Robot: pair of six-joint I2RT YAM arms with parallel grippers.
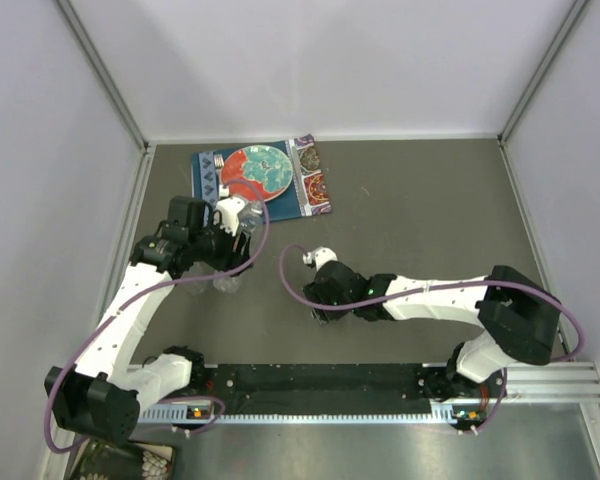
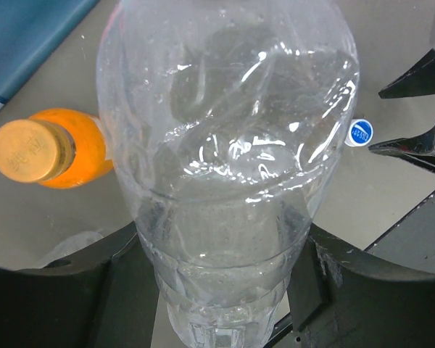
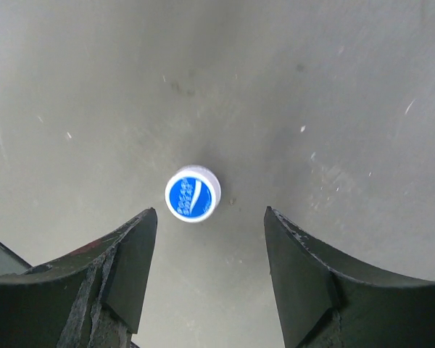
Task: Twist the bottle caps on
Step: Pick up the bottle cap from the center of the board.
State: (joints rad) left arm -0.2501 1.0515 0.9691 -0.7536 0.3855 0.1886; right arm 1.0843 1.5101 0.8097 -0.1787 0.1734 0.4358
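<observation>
My left gripper [image 2: 221, 246] is shut on a clear bottle [image 2: 225, 145], its black fingers [image 2: 119, 290] pressing both sides of the lower body; the bottle's neck and mouth are out of view. Beside it stands a squat orange bottle [image 2: 83, 148] with an amber cap [image 2: 30, 150] on top. A white cap with a blue top [image 3: 193, 193] lies on the grey table, just ahead of my right gripper [image 3: 210, 212], nearer its left finger. That gripper hangs open above the table with nothing between its fingers. In the top view the left gripper [image 1: 225, 235] stands toward the left side near the plate and the right gripper [image 1: 325, 295] mid-table.
A red-and-teal plate [image 1: 255, 170] rests on a blue mat [image 1: 305, 190] at the back of the table. Another clear plastic shape [image 1: 225, 283] lies close under the left arm. Grey walls enclose the table on three sides.
</observation>
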